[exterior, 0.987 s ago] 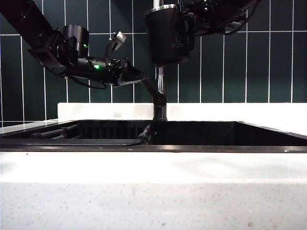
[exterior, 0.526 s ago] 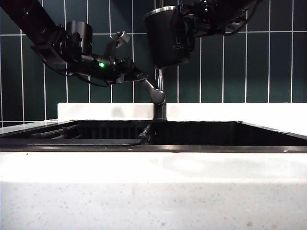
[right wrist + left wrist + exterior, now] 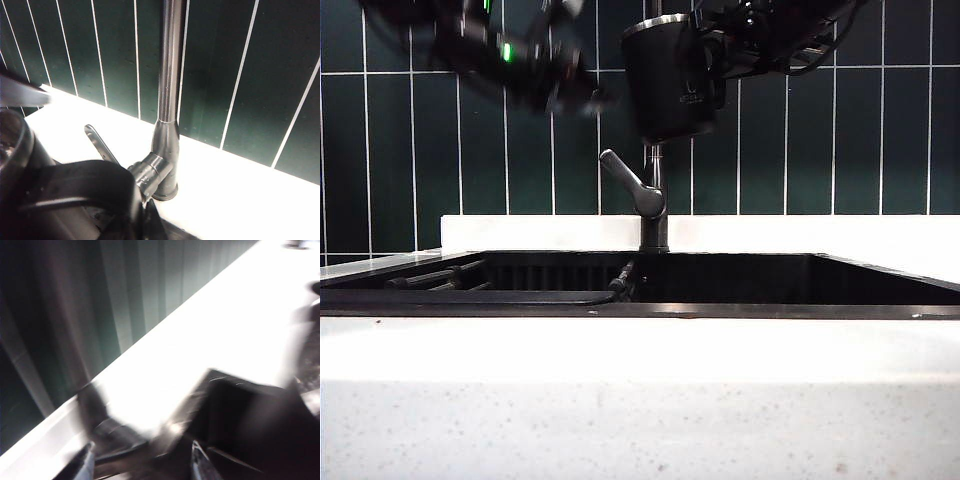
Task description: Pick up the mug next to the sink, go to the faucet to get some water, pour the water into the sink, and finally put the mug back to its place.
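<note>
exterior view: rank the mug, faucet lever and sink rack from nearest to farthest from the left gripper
1. The mug, just right of the blurred left gripper at the same height, held up by the right gripper.
2. The faucet lever, below the left gripper and slightly right.
3. The sink rack, far below, down in the sink.

Black mug (image 3: 668, 78) with silver rim hanging upright, high before faucet (image 3: 654, 195) pipe; lever slanting left; faucet standing at black sink's (image 3: 740, 278) back edge.
</note>
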Robot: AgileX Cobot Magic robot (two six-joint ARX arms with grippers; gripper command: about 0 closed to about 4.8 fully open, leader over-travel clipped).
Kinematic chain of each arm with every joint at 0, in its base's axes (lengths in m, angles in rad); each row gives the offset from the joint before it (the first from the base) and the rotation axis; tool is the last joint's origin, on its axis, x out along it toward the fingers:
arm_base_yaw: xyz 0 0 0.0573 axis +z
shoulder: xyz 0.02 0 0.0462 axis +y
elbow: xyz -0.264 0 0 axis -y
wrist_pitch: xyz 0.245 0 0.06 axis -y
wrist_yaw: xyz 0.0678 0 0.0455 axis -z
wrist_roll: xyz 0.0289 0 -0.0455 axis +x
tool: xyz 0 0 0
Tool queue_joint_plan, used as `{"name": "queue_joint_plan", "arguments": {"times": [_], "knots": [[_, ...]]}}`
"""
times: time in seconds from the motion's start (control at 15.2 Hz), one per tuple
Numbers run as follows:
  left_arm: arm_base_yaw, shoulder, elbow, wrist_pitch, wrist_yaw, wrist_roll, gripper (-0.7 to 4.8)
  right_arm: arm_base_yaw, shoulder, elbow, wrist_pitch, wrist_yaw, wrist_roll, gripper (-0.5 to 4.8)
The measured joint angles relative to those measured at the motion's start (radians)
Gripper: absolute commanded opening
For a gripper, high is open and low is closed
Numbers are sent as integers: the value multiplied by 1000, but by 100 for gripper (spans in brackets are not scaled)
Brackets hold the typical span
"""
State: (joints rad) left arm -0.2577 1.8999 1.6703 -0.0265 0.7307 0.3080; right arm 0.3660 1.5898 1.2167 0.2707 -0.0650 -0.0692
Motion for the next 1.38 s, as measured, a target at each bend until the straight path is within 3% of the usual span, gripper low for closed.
{"name": "queue_joint_plan", "arguments": {"times": [0.2, 0.99, 1.38], "knots": [[-10, -146, -121, -13, -32, 17, 243, 0, -6, 0, -27, 7, -78, 20], [-10, -754, -784, -91, -168, -11, 246, -58, -74, 0, -326, 203, -462, 17], [-10, -787, -862, -80, -197, -33, 246, -58, -19, 0, -352, 291, -648, 18]]}}
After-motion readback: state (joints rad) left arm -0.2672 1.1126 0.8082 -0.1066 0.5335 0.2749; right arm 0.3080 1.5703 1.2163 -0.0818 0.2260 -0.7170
